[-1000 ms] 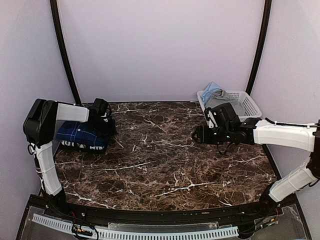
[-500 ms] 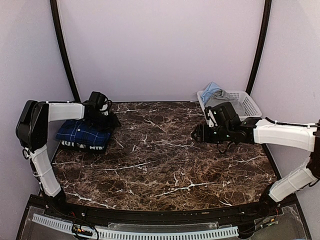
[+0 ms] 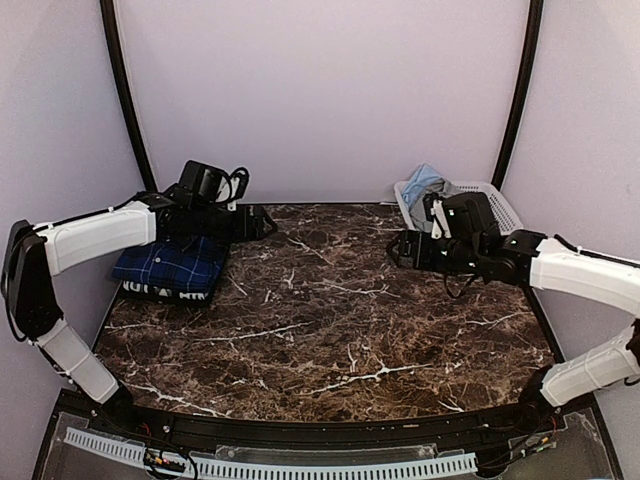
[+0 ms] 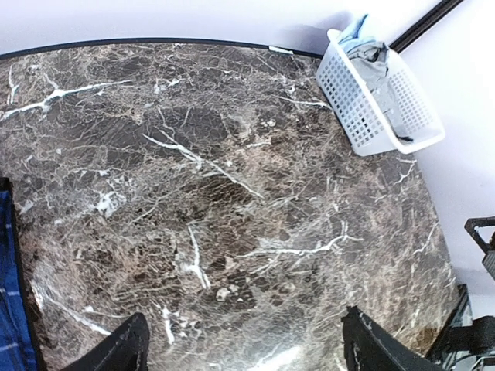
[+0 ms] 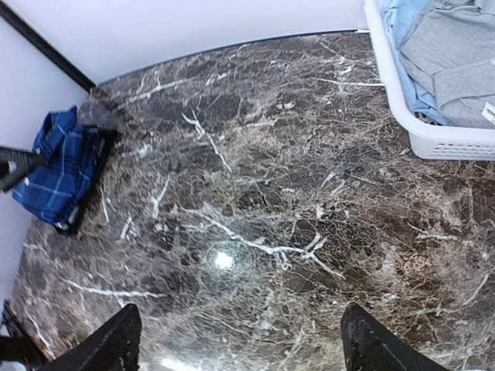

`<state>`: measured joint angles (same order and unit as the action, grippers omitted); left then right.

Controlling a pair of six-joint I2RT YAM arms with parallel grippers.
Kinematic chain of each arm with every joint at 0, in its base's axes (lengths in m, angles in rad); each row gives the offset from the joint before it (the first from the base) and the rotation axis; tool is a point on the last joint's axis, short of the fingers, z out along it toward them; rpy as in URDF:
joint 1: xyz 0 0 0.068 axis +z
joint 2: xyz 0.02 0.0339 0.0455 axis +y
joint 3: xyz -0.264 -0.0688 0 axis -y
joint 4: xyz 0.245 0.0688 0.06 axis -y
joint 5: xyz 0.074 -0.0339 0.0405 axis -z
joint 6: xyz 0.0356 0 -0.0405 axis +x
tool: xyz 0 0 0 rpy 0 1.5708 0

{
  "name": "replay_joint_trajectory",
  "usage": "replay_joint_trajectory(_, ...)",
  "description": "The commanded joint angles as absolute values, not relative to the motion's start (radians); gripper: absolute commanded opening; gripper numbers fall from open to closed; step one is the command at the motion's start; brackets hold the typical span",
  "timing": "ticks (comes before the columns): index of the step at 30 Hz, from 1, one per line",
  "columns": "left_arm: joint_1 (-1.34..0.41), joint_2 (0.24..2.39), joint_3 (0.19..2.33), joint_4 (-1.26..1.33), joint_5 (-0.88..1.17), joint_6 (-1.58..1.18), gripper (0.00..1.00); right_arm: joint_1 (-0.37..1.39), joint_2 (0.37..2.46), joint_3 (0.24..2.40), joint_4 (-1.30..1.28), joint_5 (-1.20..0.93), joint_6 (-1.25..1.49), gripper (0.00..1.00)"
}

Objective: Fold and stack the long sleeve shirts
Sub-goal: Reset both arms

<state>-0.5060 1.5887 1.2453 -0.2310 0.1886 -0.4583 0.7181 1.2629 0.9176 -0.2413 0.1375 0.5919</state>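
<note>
Stacking looks done for the pile on the left: the blue plaid shirt [image 3: 170,266] lies folded at the left edge of the table [image 3: 330,340]. It rests on a darker folded layer [image 3: 165,292] with white marks, probably the black-and-white checked shirt, though too little shows to be sure. The left gripper [image 3: 257,222] hovers just past the pile on the side toward the table's middle. Its 2 fingers are spread wide, with only bare marble between them in the wrist view. The right gripper [image 3: 396,248] hangs above the right side of the table, near the white basket [image 3: 503,208]; its fingers also stand wide apart and hold nothing. The basket, at the far right corner, holds a light blue cloth [image 3: 422,182] and a grey cloth [image 3: 452,196]; whether either is a long sleeve shirt cannot be told. If so, the step in hand is fetching the next one. That would likely fall to the right arm, which must reach over the rim, pinch 1 garment alone, lift it clear of the wall and spread it flat mid-table.
</note>
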Motion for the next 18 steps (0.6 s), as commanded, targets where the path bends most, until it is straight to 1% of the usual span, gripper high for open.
replay_joint_trajectory(1,-0.536,1.476,1.195,-0.205,0.161,-0.431,0.87,0.714,1.182,0.914,-0.173,0.19,0.572,0.98)
replay_joint_trajectory(4,-0.549,1.425,1.149,-0.188,0.164,-0.43,0.89,0.715,1.132,0.9,-0.164,0.209,0.56,0.99)
replay_joint_trajectory(5,-0.55,1.4,1.139,-0.183,0.165,-0.428,0.96,0.715,1.116,0.897,-0.163,0.213,0.557,0.99)
replay_joint_trajectory(7,-0.552,1.364,1.113,-0.178,0.162,-0.425,0.99,0.715,1.087,0.889,-0.158,0.222,0.553,0.99)
replay_joint_trajectory(18,-0.552,1.208,0.997,-0.136,0.083,-0.419,0.99,0.715,0.968,0.865,-0.169,0.306,0.53,0.99)
